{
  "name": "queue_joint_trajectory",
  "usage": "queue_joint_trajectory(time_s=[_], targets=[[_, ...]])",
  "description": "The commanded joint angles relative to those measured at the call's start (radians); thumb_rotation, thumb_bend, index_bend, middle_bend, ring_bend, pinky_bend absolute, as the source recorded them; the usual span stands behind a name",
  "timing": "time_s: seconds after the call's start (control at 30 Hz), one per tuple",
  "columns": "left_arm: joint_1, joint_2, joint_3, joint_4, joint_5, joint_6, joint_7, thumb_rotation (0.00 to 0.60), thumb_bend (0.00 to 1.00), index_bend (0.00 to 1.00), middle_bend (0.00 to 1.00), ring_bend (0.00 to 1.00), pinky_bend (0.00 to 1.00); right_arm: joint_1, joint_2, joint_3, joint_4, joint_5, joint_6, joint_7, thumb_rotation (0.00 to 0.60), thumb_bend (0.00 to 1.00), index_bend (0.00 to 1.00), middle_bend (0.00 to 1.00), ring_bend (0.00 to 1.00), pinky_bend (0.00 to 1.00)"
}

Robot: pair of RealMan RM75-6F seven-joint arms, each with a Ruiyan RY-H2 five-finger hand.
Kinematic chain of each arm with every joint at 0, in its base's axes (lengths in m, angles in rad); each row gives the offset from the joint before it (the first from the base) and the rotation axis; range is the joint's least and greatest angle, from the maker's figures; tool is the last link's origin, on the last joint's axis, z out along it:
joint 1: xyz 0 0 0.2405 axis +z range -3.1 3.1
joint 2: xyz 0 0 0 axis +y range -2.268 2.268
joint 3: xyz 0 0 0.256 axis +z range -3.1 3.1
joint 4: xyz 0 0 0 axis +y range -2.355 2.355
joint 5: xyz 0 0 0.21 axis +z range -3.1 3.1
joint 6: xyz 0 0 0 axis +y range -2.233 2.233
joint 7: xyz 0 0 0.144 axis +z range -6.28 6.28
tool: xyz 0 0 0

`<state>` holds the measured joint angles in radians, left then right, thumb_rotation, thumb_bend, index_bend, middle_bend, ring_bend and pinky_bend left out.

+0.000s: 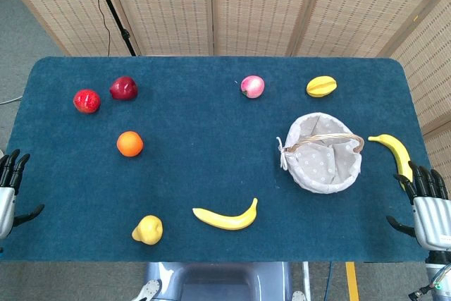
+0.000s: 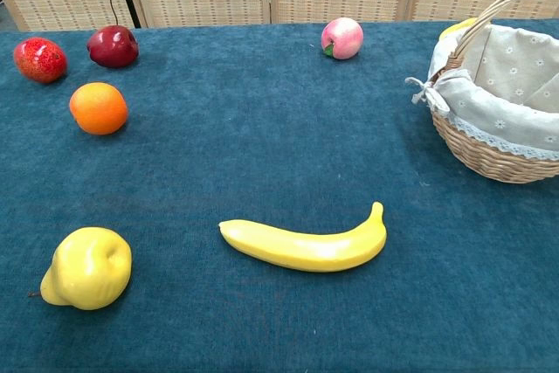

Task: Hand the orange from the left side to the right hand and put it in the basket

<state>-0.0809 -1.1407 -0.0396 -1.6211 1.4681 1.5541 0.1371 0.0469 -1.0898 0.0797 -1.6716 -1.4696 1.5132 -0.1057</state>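
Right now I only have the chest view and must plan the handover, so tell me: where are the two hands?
Observer: Both hover above the near table corners, the left hand at the near-left edge, the right hand at the near-right, fingers apart, holding nothing.
Operator: Anything near the right hand I can't see?
Observer: Yes, a second banana lies just beyond it, right of the basket.
Operator: Is the basket empty?
Observer: From the head view its lining shows bare; nothing inside.
Operator: Which hand is nearer the orange?
Observer: The left; the orange sits on the table's left half.
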Motion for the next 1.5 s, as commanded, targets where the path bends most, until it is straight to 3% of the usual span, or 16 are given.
queue_joint_trajectory(time_s=[0.03, 0.43, 0.93, 1.07, 1.5], targets=[[0.002, 0.001, 0.001, -0.004, 0.007, 0.003, -0.001, 0.600, 0.00, 0.06, 0.00, 0.00, 0.00, 0.000, 0.000, -0.001, 0.001, 0.000, -0.001, 0.001, 0.600, 0.00, 0.22, 0.04, 0.00, 0.00], [-0.005, -0.016, 0.003, 0.011, 0.032, -0.013, -0.004, 0.600, 0.00, 0.06, 0.00, 0.00, 0.00, -0.009, 0.011, -0.005, -0.016, -0.019, 0.017, 0.020, 0.600, 0.00, 0.22, 0.04, 0.00, 0.00], [-0.095, -0.047, -0.078, 0.101, -0.047, -0.131, -0.075, 0.600, 0.00, 0.06, 0.00, 0.00, 0.00, -0.013, 0.021, 0.003, -0.001, -0.009, 0.019, 0.057, 0.600, 0.00, 0.22, 0.04, 0.00, 0.00], [-0.181, -0.143, -0.115, 0.265, -0.102, -0.266, -0.160, 0.600, 0.00, 0.06, 0.00, 0.00, 0.00, -0.013, 0.024, 0.001, -0.001, -0.014, 0.019, 0.065, 0.600, 0.00, 0.22, 0.04, 0.00, 0.00], [-0.357, -0.380, -0.140, 0.652, -0.126, -0.490, -0.318, 0.600, 0.00, 0.07, 0.00, 0.00, 0.00, -0.015, 0.028, 0.002, -0.002, -0.015, 0.021, 0.072, 0.600, 0.00, 0.22, 0.04, 0.00, 0.00]])
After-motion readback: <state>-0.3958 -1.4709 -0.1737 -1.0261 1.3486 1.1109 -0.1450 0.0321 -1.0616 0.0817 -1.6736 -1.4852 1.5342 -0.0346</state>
